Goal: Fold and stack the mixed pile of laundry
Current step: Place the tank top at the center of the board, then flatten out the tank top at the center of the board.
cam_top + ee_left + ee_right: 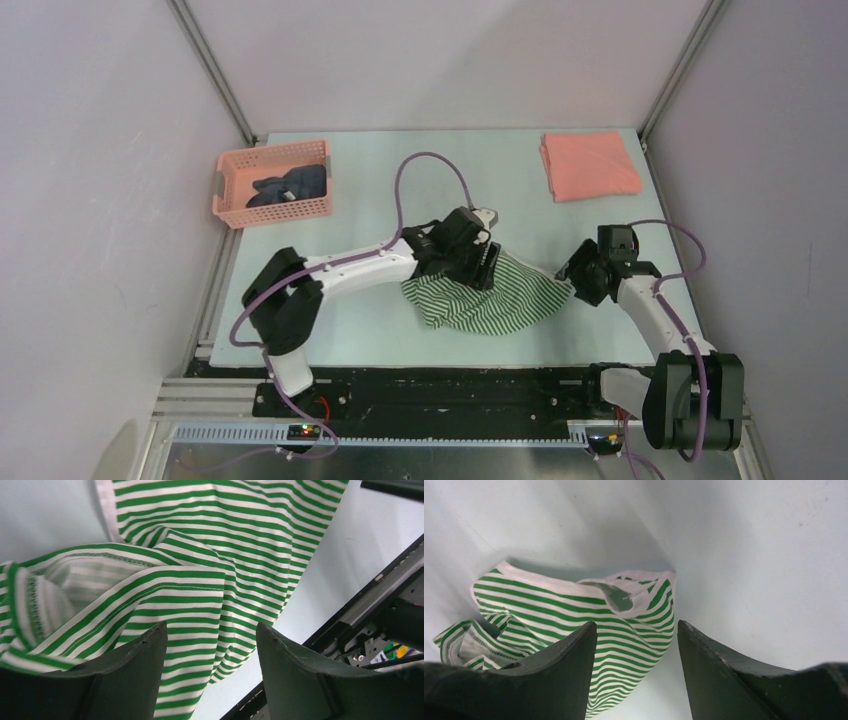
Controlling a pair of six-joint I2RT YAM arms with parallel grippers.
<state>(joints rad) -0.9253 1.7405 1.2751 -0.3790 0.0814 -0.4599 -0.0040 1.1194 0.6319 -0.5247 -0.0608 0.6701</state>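
Note:
The green-and-white striped garment (487, 298) lies rumpled on the table's near middle. My left gripper (487, 258) stands open over its upper left part; in the left wrist view the striped cloth (200, 580) spreads below the parted fingers, nothing between them. My right gripper (572, 276) is open at the garment's right tip; the right wrist view has the striped cloth (574, 610) under and beyond its spread fingers. A salmon-pink shirt (589, 165) lies folded at the back right. The dark navy-grey garment (290, 186) sits in the pink basket (232, 187).
The pink lattice basket stands at the back left of the table. A black rail (440, 385) runs along the table's near edge, also seen as a dark rail (360, 610) in the left wrist view. Grey walls enclose the sides and back.

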